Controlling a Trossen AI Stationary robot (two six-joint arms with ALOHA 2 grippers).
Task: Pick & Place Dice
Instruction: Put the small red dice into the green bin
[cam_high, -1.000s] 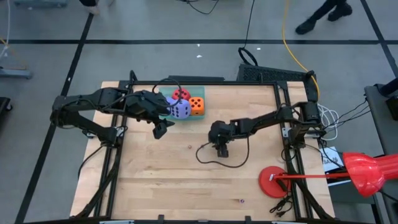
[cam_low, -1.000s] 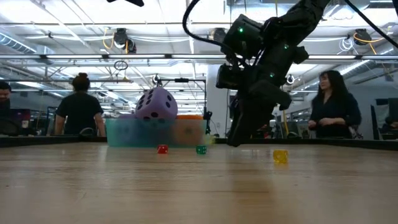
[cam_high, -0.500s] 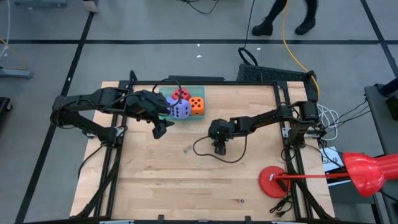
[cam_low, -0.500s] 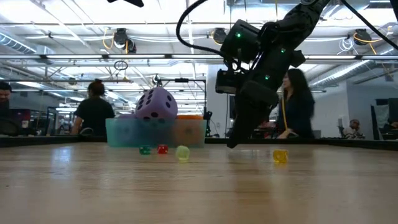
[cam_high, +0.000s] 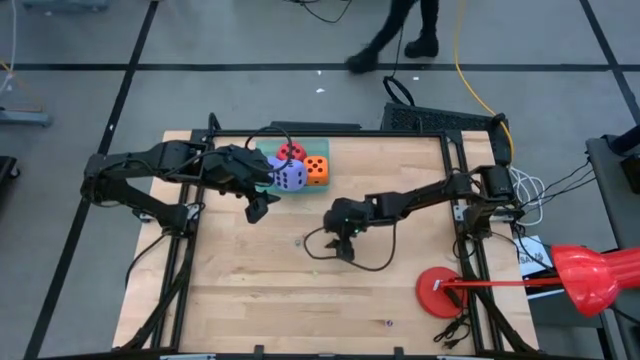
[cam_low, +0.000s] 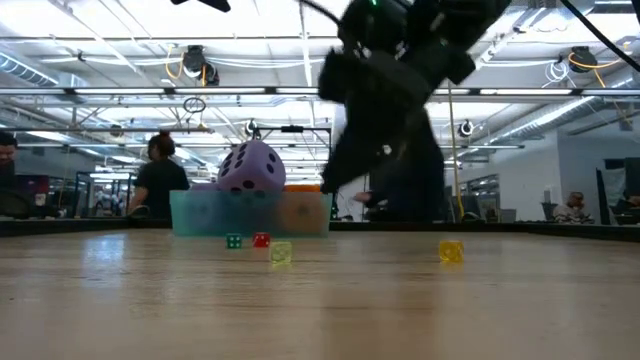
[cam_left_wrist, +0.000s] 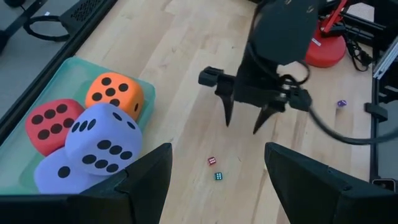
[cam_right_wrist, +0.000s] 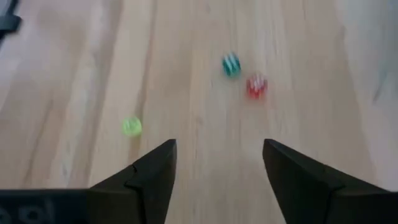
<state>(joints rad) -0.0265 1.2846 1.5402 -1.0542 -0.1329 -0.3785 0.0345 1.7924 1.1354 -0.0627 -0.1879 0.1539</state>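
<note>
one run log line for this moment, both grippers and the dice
left gripper: open, empty, beside tray | right gripper: open, empty, over mid-table | foam dice: four in tray | tiny dice: loose on table

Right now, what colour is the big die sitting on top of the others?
Pale purple-blue with dark pips; the top die shows best in the left wrist view.

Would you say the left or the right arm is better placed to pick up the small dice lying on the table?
Right: the right gripper hangs open beside the small dice; the left gripper waits by the tray.

Four soft dice (cam_left_wrist: 87, 146), orange, red and two purple-blue, sit clustered in the teal tray (cam_left_wrist: 68, 71).
</note>
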